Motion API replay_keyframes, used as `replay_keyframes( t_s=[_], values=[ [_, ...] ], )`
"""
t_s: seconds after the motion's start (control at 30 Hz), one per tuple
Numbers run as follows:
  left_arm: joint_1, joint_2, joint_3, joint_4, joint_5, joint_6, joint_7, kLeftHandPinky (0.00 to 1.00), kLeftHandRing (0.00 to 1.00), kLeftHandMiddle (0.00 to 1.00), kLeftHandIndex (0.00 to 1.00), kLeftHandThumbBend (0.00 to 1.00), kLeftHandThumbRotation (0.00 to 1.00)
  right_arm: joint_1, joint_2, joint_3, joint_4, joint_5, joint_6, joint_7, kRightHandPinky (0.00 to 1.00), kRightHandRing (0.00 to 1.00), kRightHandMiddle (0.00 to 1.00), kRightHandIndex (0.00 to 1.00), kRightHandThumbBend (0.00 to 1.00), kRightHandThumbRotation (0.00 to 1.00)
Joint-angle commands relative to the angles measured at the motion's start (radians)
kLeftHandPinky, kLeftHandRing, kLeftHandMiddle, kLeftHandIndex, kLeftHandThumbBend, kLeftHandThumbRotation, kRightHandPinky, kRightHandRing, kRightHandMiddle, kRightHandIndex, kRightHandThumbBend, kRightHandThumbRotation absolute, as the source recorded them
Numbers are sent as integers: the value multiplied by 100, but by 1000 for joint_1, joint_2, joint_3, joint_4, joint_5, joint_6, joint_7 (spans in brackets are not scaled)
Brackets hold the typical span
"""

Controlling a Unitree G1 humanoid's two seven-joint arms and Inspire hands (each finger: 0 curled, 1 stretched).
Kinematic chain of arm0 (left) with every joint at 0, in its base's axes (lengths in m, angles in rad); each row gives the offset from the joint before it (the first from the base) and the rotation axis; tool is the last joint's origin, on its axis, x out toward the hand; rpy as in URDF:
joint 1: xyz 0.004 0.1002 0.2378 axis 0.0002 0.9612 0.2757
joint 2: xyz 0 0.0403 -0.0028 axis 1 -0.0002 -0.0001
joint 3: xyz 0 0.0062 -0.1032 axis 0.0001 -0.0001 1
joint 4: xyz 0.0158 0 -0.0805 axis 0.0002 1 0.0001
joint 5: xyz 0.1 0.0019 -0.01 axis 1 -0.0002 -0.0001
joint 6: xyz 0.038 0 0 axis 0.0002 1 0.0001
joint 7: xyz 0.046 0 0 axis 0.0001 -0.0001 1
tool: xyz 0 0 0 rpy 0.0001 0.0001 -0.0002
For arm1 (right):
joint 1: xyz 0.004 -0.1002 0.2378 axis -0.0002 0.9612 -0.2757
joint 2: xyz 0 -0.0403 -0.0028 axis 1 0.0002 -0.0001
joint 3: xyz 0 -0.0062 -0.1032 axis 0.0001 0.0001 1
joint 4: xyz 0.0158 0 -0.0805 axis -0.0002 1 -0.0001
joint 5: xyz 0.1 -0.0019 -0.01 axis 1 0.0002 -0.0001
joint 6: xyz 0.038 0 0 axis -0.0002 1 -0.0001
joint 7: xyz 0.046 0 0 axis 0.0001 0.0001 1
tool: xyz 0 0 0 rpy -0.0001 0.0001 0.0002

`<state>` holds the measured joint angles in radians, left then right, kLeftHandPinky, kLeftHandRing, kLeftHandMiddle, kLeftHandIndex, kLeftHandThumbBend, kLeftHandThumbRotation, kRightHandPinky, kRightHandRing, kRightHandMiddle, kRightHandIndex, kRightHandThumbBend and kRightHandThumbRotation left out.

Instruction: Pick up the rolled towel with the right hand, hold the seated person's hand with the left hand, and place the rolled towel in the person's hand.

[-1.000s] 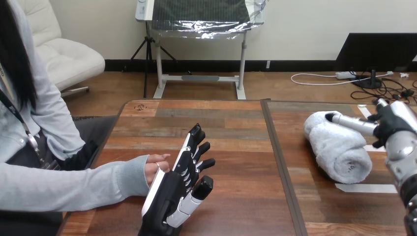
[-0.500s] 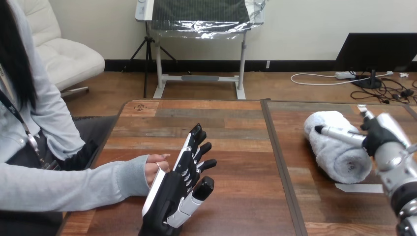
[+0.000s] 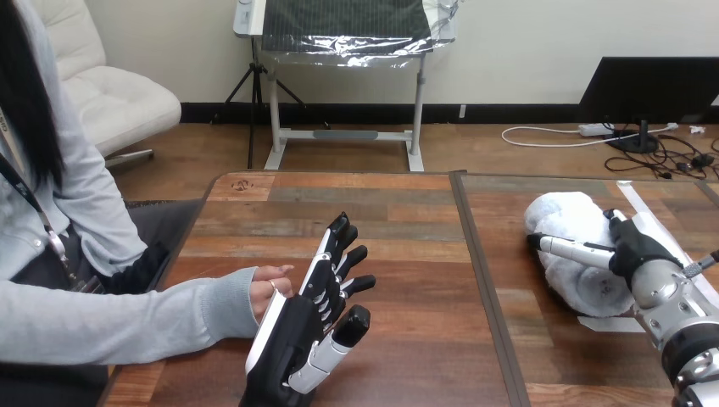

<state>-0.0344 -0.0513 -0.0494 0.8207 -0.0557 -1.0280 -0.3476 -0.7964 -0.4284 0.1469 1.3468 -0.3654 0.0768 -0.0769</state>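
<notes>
I see the left robot hand spread open, the person's hand just left of it. The right robot hand lies outstretched on the rolled towel.

The towel under the right hand is plain white, without pattern. That hand is black, with a silver-white finger tipped in black. The left hand is black with a white shell along its back and fingers banded black and white. The table beneath both hands is planked wood in streaky reddish and greyish browns, with a dark seam between them. Strips of white tape lie beside the right hand.
</notes>
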Motion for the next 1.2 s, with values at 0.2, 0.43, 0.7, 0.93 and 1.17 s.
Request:
replay_keyframes(
  t_s=[0.2,0.43,0.7,0.93,1.17],
  values=[
    [-15,-24,-20,-53,-36,-15,-6,82,93,98,100,100,80,-8,21,12,1,-10,9,4,93,100,100,100,100,64],
    [-8,-24,-26,-64,-43,-14,-14,82,93,98,100,100,79,1,33,8,5,-4,36,-1,94,100,100,100,100,62],
    [-1,-24,-29,-71,-45,-21,-21,81,92,97,100,100,79,14,39,25,11,-23,52,-4,85,100,100,100,100,62],
    [5,-23,-29,-78,-51,-25,-28,80,92,97,100,100,80,28,42,15,13,-17,50,-8,76,98,99,100,100,60],
    [13,-22,-30,-87,-64,-18,-41,80,91,96,100,100,79,35,39,25,17,-29,59,-2,74,97,98,100,100,60]
  ],
)
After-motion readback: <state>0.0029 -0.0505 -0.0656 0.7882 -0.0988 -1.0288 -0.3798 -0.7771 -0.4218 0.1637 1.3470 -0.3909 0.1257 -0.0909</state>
